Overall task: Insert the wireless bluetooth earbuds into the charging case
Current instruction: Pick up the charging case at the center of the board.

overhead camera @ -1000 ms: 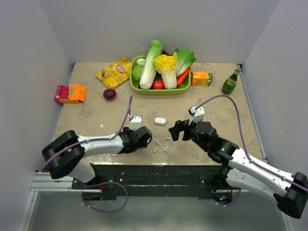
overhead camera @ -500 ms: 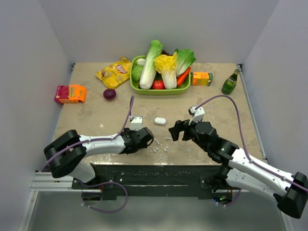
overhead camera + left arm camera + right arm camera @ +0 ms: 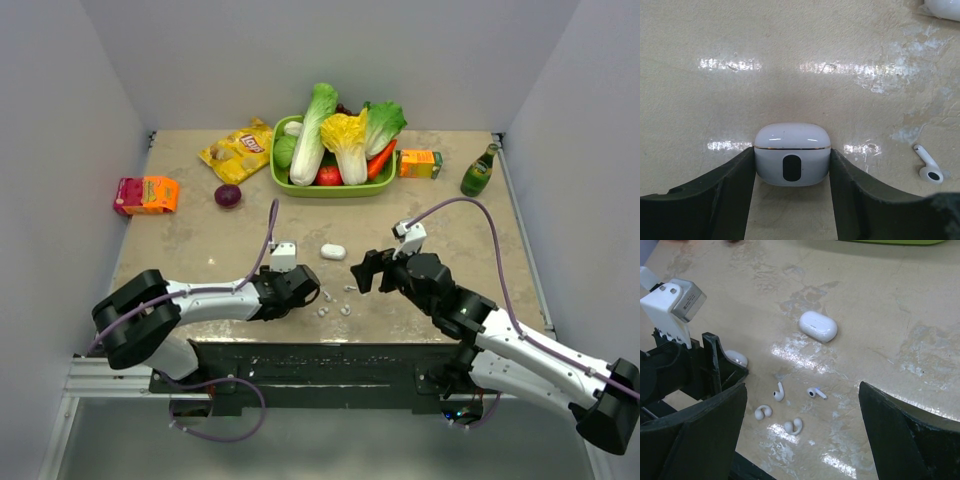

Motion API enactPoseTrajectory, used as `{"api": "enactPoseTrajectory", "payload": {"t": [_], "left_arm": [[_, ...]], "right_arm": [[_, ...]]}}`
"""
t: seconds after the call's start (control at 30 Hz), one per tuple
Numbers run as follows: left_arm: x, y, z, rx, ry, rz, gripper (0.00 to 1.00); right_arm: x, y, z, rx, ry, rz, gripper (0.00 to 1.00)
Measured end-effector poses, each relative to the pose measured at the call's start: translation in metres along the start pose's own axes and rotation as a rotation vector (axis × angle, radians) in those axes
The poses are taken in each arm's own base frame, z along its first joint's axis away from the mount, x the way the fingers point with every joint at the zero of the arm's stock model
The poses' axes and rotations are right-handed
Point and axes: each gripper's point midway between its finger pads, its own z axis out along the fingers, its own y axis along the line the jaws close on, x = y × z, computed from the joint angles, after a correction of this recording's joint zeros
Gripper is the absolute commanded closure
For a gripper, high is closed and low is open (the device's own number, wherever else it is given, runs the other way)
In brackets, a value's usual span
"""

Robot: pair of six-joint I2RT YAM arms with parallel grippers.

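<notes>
Charging case (image 3: 791, 140) — white, glossy, lid shut, standing on the beige table (image 3: 200, 240) with its dark oval mark facing the left wrist camera. Pinched on both flanks by the left gripper (image 3: 792, 165), fingers (image 3: 737, 180) flush against its sides: clenched on it, by the look. Not visibly lifted.

Just to its right, four loose earbuds (image 3: 778, 391) on the bare table, two with stems and two loop-shaped, each apart from the others and none seated in anything. A little farther out, a second case (image 3: 818, 326), also closed, lying free.

Above the buds, the right gripper (image 3: 802, 405), jaws spread wide, holding nothing.

Judged as the steadying step: securing the case before any bud goes in. No insertion done yet.

Next, probably: getting the lid up. Awkward with one arm already committed to the body, so likely a job for the right fingers — a light upward flick at the seam without tipping the case out of the pinch. After that, a fine pinch on one bud, tiny against a finger and slick enough to skid. Unclear from here which pair suits which case; worth matching shape before seating.
</notes>
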Motion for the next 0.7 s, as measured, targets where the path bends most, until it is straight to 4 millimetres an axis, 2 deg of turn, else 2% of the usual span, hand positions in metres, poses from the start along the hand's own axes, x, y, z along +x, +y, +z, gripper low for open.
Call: {"api": "enactPoseTrajectory", "payload": {"t": [0.03,0.07,0.23,0.3,0.43,0.53,0.6,0.7], "left_arm": [[0.000,0.000,0.000,0.004,-0.003,-0.003,0.97],[-0.001,0.000,0.000,0.008,-0.007,-0.007,1.00],[-0.001,0.000,-0.008,0.072,-0.025,-0.018,1.00],[-0.003,0.000,-0.014,0.117,-0.039,0.008,1.00],[-0.036,-0.015,-0.036,0.271,-0.183,0.012,1.00],[-0.072,-0.031,-0.064,0.452,-0.387,0.007,1.00],[-0.084,-0.038,-0.078,0.552,-0.511,0.033,1.00],[-0.089,-0.042,-0.087,0.637,-0.658,0.126,1.00]], "right_arm": [[0.000,0.000,0.000,0.000,0.000,0.000,0.04],[0.000,0.000,0.000,0.000,0.000,0.000,0.04],[-0.004,0.002,-0.002,-0.004,-0.005,0.003,0.04],[-0.013,0.006,-0.004,-0.011,-0.017,0.007,0.05],[-0.047,0.021,-0.007,-0.040,-0.071,0.025,0.05],[-0.065,0.028,-0.011,-0.057,-0.105,0.036,0.02],[-0.070,0.033,-0.013,-0.080,-0.112,0.036,0.02],[-0.072,0.042,-0.014,-0.118,-0.095,0.014,0.02]]}}
